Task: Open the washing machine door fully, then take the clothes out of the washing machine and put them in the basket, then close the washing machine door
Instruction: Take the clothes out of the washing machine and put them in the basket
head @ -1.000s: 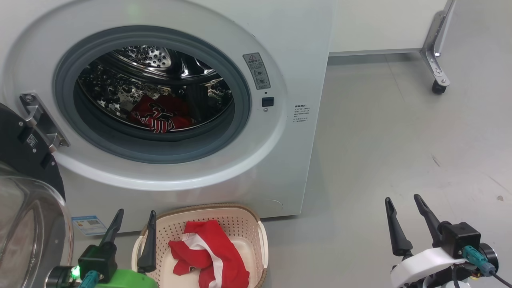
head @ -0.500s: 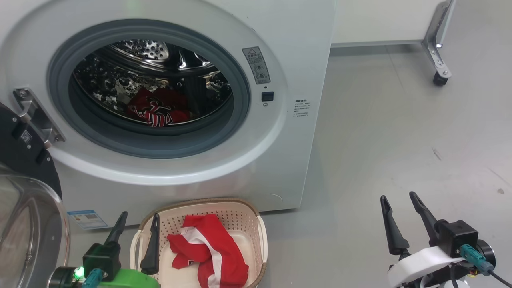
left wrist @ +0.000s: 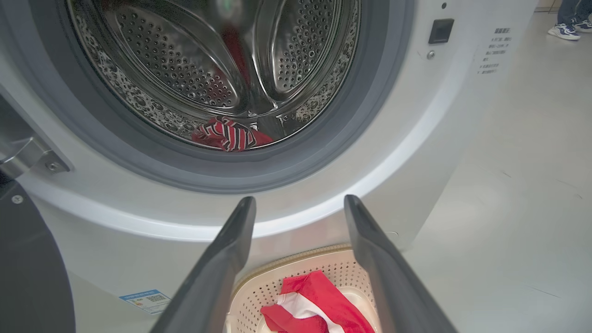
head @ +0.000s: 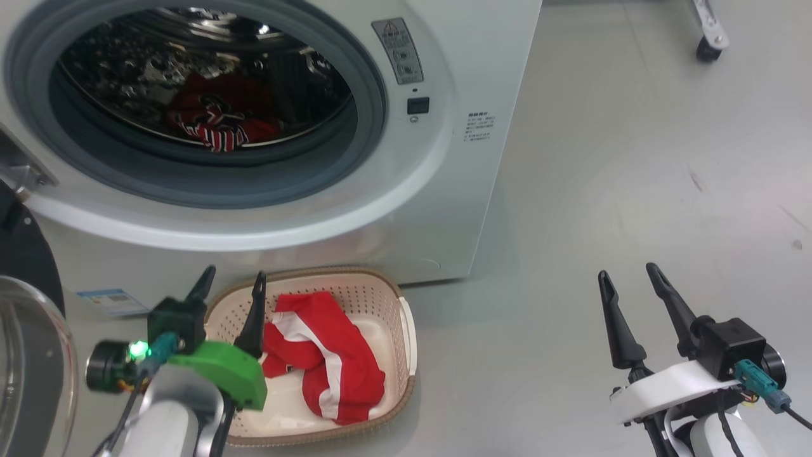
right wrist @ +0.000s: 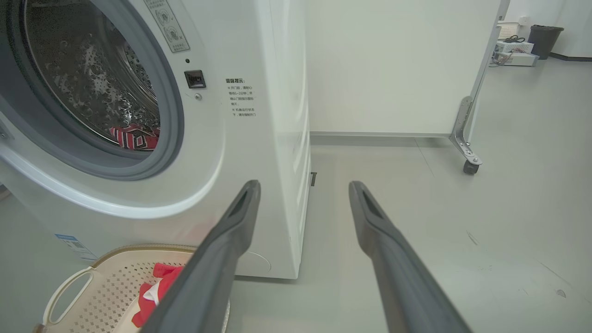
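Count: one washing machine (head: 444, 190), one door (head: 25, 266), one basket (head: 336, 273), two red garments, two grippers. Door hangs open at far left, black rim and glass bowl toward the camera, drum mouth unobstructed. Garment one (head: 212, 120), red with striped trim, lies low in the steel drum behind the grey seal. Garment two (head: 330, 362), red with a white stripe, sits crumpled in the basket, which is on the floor just in front of the washer's lower right. Left gripper (head: 233, 274) spread wide, nothing held, over the basket's left end, fingers pointing at the drum. Right gripper (head: 627, 271) also spread wide and empty, over bare floor well right of the washer. Floor (head: 634, 158) is smooth pale grey with a few scuffs. White wheeled partition (right wrist: 393, 69) stands behind, its caster (head: 707, 49) at far right. Dark bin (right wrist: 545, 39) far back right; someone's shoe (left wrist: 563, 31) on the floor beyond the washer. Blue sticker (head: 108, 298) on the washer's lower left front.
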`<state>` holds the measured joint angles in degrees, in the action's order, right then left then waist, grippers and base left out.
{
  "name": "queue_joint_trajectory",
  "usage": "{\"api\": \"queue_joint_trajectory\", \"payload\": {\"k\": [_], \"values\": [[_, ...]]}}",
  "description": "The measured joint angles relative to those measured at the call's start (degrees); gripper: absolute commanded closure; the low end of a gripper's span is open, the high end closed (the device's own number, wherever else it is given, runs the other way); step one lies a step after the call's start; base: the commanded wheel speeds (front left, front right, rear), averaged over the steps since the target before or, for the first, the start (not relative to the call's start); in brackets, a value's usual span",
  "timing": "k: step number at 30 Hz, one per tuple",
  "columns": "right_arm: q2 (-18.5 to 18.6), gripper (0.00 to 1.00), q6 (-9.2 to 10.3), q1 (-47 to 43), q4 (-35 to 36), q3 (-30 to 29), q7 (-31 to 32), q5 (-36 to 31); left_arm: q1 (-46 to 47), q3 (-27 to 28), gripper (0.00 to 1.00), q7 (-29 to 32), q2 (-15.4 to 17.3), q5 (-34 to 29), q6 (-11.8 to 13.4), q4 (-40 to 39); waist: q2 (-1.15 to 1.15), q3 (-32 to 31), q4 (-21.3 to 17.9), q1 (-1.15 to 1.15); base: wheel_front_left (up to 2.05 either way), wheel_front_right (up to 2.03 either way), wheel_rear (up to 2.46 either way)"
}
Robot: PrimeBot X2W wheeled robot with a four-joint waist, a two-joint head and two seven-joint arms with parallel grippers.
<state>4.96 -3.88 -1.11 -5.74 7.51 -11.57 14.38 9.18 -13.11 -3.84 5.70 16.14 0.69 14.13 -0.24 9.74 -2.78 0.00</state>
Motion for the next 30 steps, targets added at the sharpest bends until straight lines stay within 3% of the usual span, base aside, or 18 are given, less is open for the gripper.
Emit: {"api": "queue_joint_trajectory", "payload": {"k": [6,12,30], "values": [[-0.35,0.0,-0.09,2.13,1.3,0.57,0.0,0.22,9.07,-0.54,0.0,4.78,-0.21,-0.13,-0.49,3.2,0.0,4.55,-0.58,0.0,0.0,0.0,0.0],[-0.76,0.0,-0.27,4.89,2.01,1.58,-0.01,0.7,18.73,0.74,0.0,9.24,1.59,-1.65,-0.29,5.8,0.0,9.19,-1.7,0.0,0.0,0.0,0.0],[-1.8,0.0,-1.12,13.08,1.59,4.66,-1.43,3.77,43.32,1.32,0.0,22.57,14.97,-11.51,-0.16,11.09,0.0,22.88,-8.62,0.0,0.0,0.0,0.0]]}}
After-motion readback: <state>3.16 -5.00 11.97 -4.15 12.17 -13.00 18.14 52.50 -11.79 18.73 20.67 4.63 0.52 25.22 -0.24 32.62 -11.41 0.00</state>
